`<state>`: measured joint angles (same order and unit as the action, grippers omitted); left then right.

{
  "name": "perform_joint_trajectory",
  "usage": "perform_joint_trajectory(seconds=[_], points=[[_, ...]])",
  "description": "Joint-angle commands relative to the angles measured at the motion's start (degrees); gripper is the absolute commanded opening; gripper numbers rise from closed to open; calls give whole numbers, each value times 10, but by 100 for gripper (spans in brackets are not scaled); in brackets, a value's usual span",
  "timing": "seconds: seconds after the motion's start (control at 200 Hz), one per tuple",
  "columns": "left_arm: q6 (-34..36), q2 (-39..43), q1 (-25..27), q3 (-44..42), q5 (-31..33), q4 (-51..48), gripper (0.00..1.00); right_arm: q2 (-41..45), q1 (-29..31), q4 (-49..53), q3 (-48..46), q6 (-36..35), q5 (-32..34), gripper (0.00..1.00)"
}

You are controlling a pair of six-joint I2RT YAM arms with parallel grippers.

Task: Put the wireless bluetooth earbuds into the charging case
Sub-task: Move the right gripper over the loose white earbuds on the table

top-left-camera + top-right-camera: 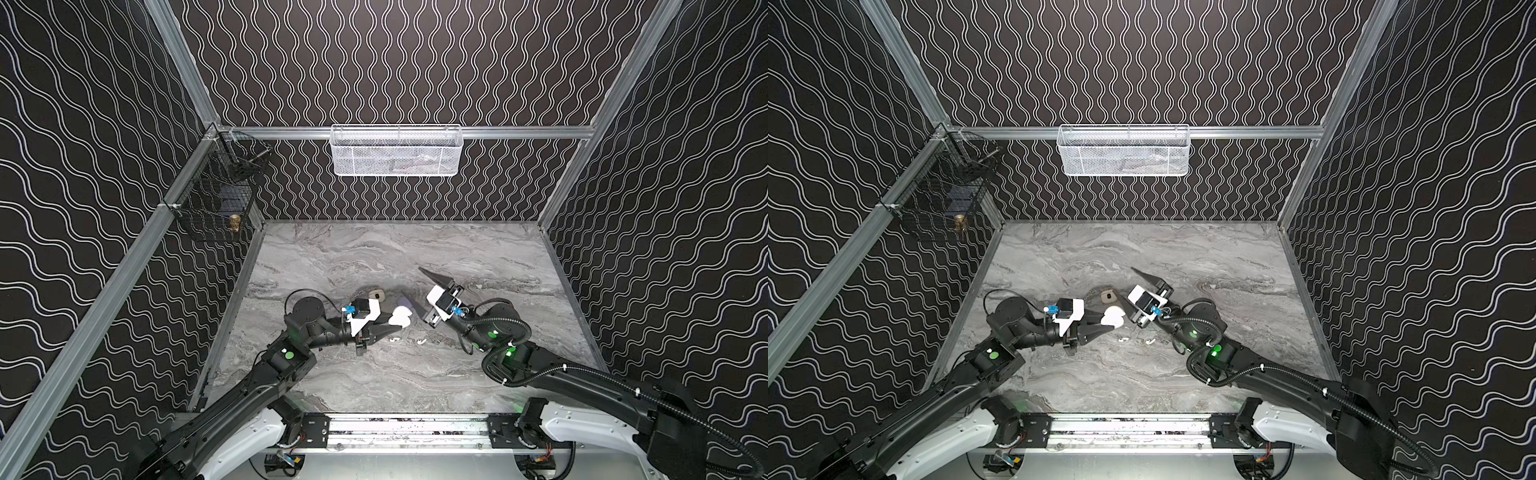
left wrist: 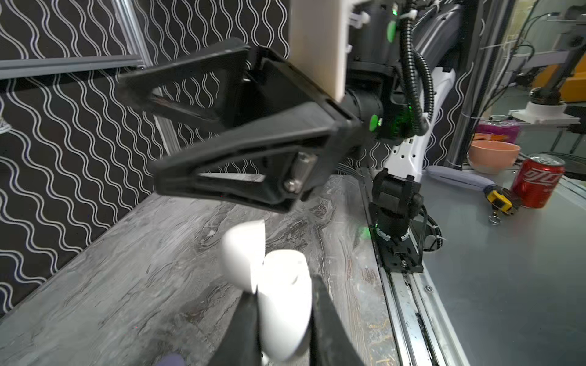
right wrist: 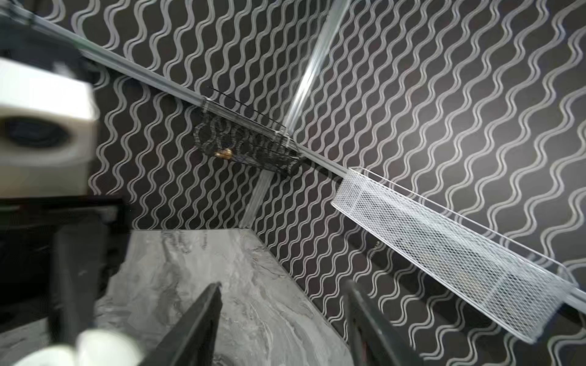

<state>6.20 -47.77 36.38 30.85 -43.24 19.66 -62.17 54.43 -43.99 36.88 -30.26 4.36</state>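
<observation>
Pinched tight in the left hand (image 1: 397,328): the white case (image 1: 402,316). Its lid (image 2: 244,253) swung open, plain only in the left wrist view. Just right of the white case, the right hand (image 1: 413,282), spread wide around nothing, clear of the bench (image 1: 353,257); looming large and blurred in the left wrist view (image 2: 138,133). Near the white case on its front-rail side, two white earbuds (image 1: 392,339) (image 1: 422,341) loose on the bench, caught in both top views only. Behind the white case, a tan case (image 1: 1108,296). On the bench below the white case, a lavender thing (image 1: 406,300), too hidden to name. In the right wrist view, mostly wall, a white basket (image 3: 444,253), a black basket (image 3: 247,149).
</observation>
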Motion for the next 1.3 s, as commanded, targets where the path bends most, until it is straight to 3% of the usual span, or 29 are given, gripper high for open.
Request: perform_joint_trajectory(seconds=[0.0, 0.155, 0.21, 0.265, 0.37, 0.48, 0.661, 0.761, 0.941, 1.296], points=[[17, -6, -1, -15, -18, 74, 0, -5, 1, -22, 12, 32, 69, 67], [7, -21, -5, -19, 19, 121, 0, 15, -3, 44, 46, 104, 156, 59], [-8, -31, -12, -21, 29, 141, 0, 22, -13, 79, 61, 144, 198, 61], [-44, -47, -29, -38, 35, 191, 0, 26, -26, 123, 75, 186, 239, 65], [-140, -88, -101, -72, 8, 311, 0, 35, -72, 256, 92, 326, 285, 61], [-194, -122, -158, -82, -24, 371, 0, 51, -104, 376, 68, 457, 234, 59], [-168, -100, -161, -84, -3, 302, 0, 59, -105, 446, -15, 557, 93, 68], [-163, -56, -161, -99, 19, 272, 0, 18, -106, 410, -49, 568, 17, 68], [-159, -32, -161, -99, 24, 246, 0, -118, -109, 387, -23, 555, -53, 70], [-153, -38, -161, -96, 18, 255, 0, -268, -110, 406, 36, 520, -92, 73]])
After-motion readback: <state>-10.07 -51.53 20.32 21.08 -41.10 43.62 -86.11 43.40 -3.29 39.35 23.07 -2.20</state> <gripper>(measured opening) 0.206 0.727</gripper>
